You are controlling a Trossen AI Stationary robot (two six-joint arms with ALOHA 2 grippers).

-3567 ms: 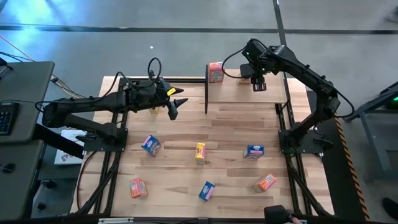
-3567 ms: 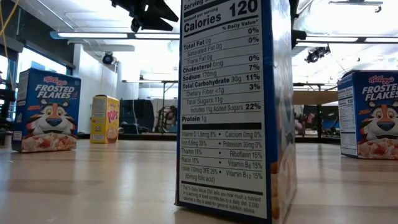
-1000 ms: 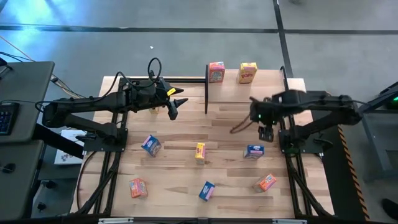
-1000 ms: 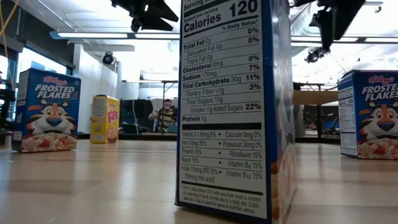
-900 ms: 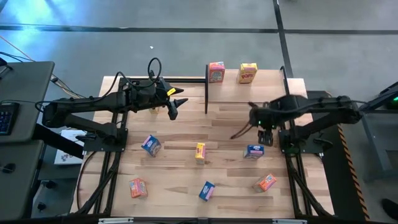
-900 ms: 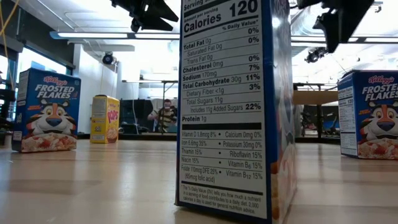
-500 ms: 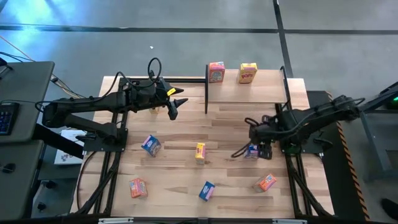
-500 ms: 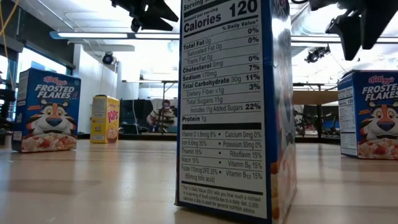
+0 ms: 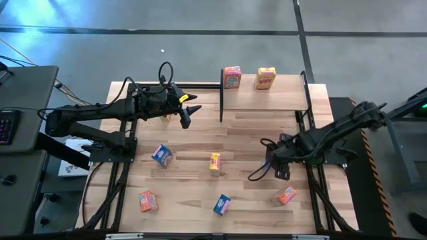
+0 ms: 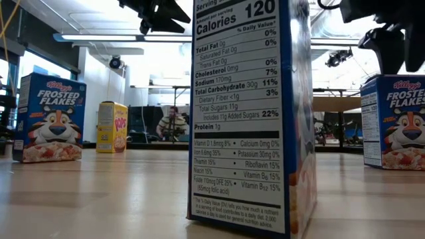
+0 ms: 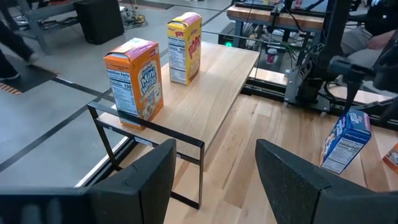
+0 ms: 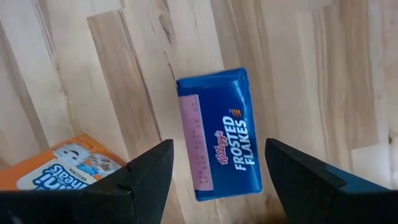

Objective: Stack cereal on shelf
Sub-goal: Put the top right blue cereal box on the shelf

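Right pincer [image 9: 281, 167] released, fingers spread above a blue cereal box [image 12: 219, 135] standing on the tabletop [image 9: 243, 133], box hidden beneath it from overhead. Left pincer [image 9: 186, 117] released, empty. Farther: orange box [image 9: 231, 77] and yellow box [image 9: 265, 78] on shelf [image 9: 287, 97].

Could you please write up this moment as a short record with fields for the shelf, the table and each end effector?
shelf: light-wood board on black posts, at the table's far edge
on shelf: one orange-pink box and one yellow box, upright, apart
on table: six boxes visible, including a yellow one near the middle
right end effector: open, directly above a blue Frosted Flakes box, not gripping it
left end effector: open, empty, raised left of the shelf
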